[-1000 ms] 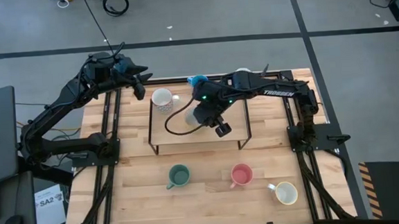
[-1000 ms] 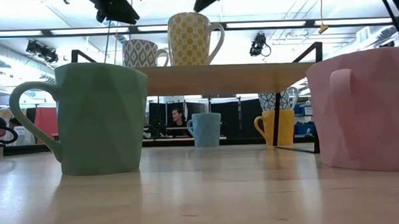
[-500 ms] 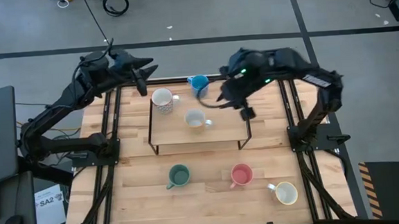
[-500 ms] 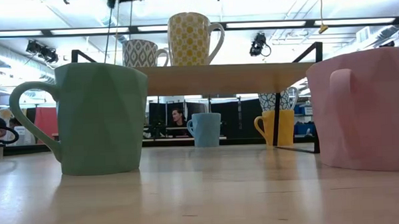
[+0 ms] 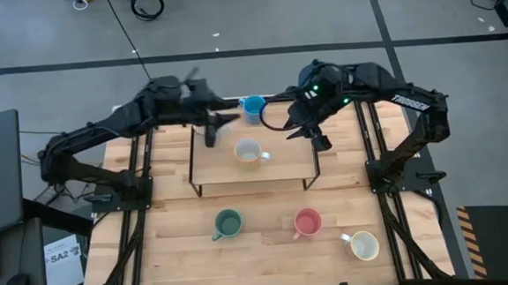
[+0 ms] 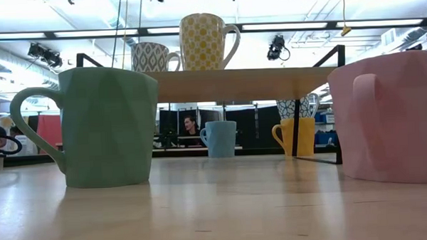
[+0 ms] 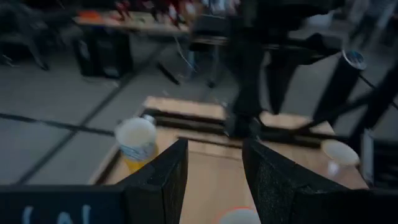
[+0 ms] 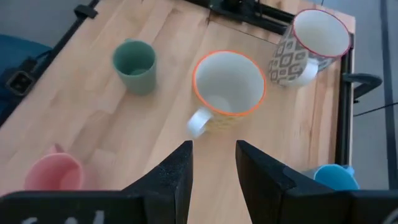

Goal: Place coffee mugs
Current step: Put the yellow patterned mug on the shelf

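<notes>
Both tools hang empty above the raised shelf (image 5: 211,170), fingers parted: left tool (image 5: 211,130) seemingly over the patterned mug (image 8: 311,46), right tool (image 5: 311,137) near the orange-rimmed mug (image 5: 249,152).

You are looking at a robotics lab or open workshop hall, not a home. A wooden table (image 5: 260,248) sits on a grey concrete floor (image 5: 459,24) crossed by dark tape lines, with 2 black robot arms bolted to metal frames at its sides. Loose cables (image 5: 146,3) lie on the floor beyond it. Across the table, long ceiling strip lights (image 6: 288,25) and hung spotlights (image 6: 40,53) light a wide room of dark desks, and a person (image 6: 191,125) sits at 1 of them.
</notes>
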`<move>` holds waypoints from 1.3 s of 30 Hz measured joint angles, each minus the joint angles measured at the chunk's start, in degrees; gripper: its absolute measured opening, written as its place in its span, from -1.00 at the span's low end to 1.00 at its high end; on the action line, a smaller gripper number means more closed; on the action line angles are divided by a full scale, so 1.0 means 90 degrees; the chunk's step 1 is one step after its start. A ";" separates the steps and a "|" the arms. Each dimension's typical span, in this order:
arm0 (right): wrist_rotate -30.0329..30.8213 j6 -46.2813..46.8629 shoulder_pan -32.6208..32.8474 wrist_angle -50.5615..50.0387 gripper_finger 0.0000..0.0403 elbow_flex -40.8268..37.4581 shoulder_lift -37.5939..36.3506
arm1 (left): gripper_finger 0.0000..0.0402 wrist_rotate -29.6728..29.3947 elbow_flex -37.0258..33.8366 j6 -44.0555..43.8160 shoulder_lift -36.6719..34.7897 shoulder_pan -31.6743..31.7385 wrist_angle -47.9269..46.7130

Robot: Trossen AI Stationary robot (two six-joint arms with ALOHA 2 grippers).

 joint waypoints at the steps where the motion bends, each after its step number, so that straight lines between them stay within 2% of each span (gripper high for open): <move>1: 0.0023 -0.0001 -0.0027 0.0216 -0.37 -0.0256 -0.0069 | -0.20 -0.0001 0.0179 0.0002 0.0171 -0.0078 -0.0230; 6: 0.0409 0.0000 -0.0187 0.0965 -0.37 -0.1199 -0.0339 | -0.20 -0.0011 0.1125 0.0012 0.0967 -0.0281 -0.1675; 14: 0.0486 0.0000 -0.0375 0.1319 -0.37 -0.1694 -0.0496 | -0.20 -0.0078 0.1919 -0.0005 0.1915 -0.0287 -0.3348; 21: 0.0486 0.0000 -0.0415 0.1338 -0.37 -0.1754 -0.0494 | -0.20 -0.0078 0.1923 -0.0010 0.2203 -0.0291 -0.3712; 34: 0.0486 0.0000 -0.0417 0.1363 -0.37 -0.1754 -0.0493 | -0.20 -0.0078 0.1863 -0.0175 0.2213 -0.0291 -0.4456; 39: 0.0486 0.0000 -0.0417 0.1362 -0.37 -0.1754 -0.0489 | -0.28 -0.0073 0.1855 -0.0178 0.2213 -0.0293 -0.4466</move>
